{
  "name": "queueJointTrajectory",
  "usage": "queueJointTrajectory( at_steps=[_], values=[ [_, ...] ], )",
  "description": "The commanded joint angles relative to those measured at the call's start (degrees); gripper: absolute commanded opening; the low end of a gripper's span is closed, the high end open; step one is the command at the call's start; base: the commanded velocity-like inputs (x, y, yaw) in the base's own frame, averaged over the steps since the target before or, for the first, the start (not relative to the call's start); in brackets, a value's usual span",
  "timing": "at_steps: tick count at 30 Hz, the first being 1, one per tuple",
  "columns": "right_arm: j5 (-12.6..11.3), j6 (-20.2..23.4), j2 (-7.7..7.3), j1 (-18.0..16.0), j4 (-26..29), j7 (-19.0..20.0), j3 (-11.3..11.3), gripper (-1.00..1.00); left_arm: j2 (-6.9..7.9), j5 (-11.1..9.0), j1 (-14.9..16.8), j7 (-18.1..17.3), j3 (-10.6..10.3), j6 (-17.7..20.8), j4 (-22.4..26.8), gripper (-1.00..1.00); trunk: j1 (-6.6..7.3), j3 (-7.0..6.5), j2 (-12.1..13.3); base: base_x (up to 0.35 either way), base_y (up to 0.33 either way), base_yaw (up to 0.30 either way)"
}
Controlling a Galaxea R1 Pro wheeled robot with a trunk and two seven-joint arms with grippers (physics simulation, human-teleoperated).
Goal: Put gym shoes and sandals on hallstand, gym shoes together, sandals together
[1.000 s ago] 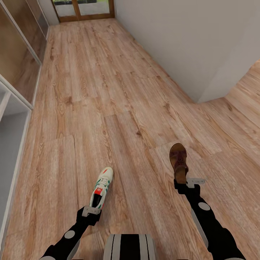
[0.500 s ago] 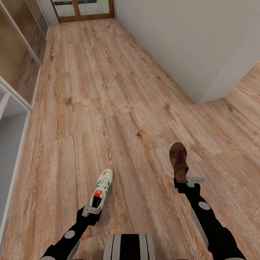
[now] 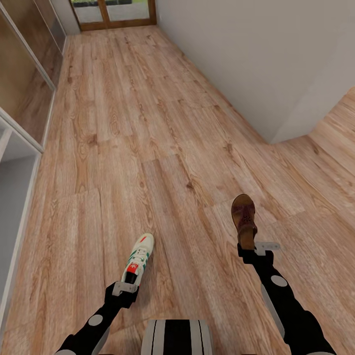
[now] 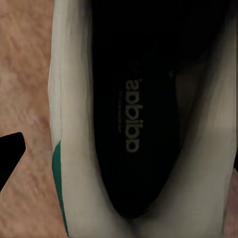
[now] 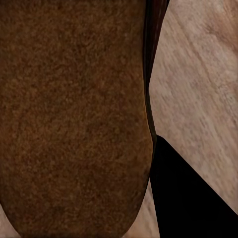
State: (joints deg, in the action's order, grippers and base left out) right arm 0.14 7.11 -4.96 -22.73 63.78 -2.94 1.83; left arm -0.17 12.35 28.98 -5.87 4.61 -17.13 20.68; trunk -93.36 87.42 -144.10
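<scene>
"adidas" printed on the dark insole of the gym shoe point(image 4: 134, 119), seen upside down

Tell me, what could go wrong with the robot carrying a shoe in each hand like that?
Each shoe seems pinched only at its heel end: the gym shoe in the left gripper, the sandal in the right gripper. Sticking out forward, either might sag or slip onto the corridor floor. The hallstand lies close on the left; a turn could bump it.

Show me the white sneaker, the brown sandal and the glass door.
white sneaker point(image 3: 138, 260), head view, on its laces.
brown sandal point(image 3: 244, 219), head view, on its upper.
glass door point(image 3: 116, 11), head view, on the pane.
</scene>
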Motion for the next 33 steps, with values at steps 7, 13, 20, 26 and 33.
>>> queueJointTrajectory(
  at_steps=[7,13,20,26,33],
  values=[
    [-0.1,0.4,0.0,0.0,0.1,-0.2,-0.1,-1.0,-0.17,0.7,0.0,-0.4,0.4,-0.2,0.0,-1.0,0.01,0.03,0.0,0.001,0.0,0.0],
    [-0.1,0.4,-0.03,0.0,0.1,-0.2,-0.1,-1.0,-0.1,0.6,0.0,-0.5,0.4,-0.2,0.0,-1.0,0.01,0.03,0.0,0.0,0.0,0.0],
    [-0.1,0.4,-0.02,0.0,0.1,-0.2,-0.1,-1.0,-0.02,0.6,0.0,-0.5,0.4,-0.3,0.0,-1.0,0.01,0.03,0.0,0.0,0.0,0.0],
    [-0.2,0.4,0.0,0.0,0.1,-0.2,-0.1,-1.0,-0.01,0.6,0.0,-0.5,0.4,-0.3,0.0,-1.0,0.01,0.03,0.0,0.0,0.0,0.0],
    [-0.1,0.4,-0.03,0.0,0.1,-0.2,-0.1,-1.0,-0.01,0.6,0.0,-0.5,0.4,-0.3,0.0,-1.0,0.03,-0.19,0.0,0.0,0.0,0.0]
  ],
)
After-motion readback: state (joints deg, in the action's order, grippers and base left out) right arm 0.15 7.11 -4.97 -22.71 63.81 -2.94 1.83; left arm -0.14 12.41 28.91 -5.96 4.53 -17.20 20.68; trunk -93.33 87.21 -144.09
